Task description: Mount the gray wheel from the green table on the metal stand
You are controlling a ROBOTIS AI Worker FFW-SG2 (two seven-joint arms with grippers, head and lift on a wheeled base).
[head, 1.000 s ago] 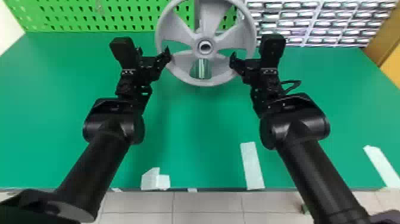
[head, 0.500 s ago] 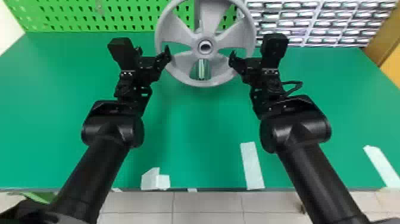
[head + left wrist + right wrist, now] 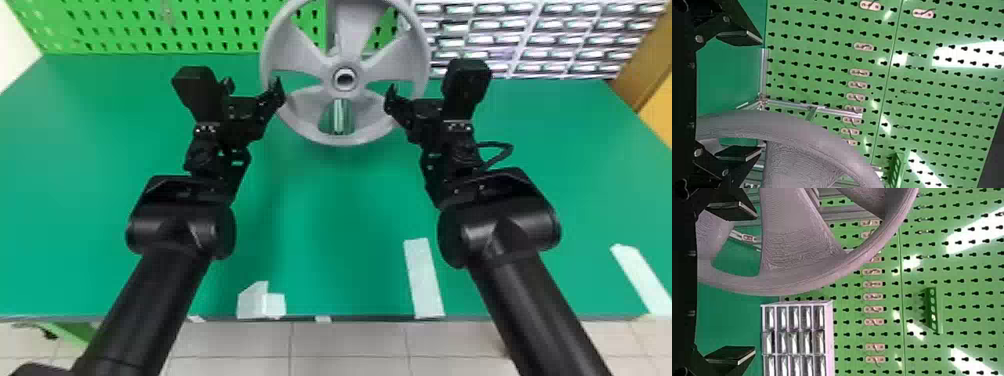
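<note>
Wheel [image 3: 354,42] is standing at the frame's upper centre, presumably stiff, fairly light and slightly slippery, its rim [image 3: 268,55] offering soundest purchase at opposite sides, while left gripper [image 3: 761,95] and right gripper [image 3: 755,283] are both gaping wide, holding nothing.

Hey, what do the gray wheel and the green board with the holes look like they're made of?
The wheel looks like matte plastic, possibly 3D-printed: dull gray, with fine lines across its spokes. The green board seems painted sheet metal, semi-gloss, going by its bright reflections and punched slots, though smooth plastic isn't ruled out.
</note>
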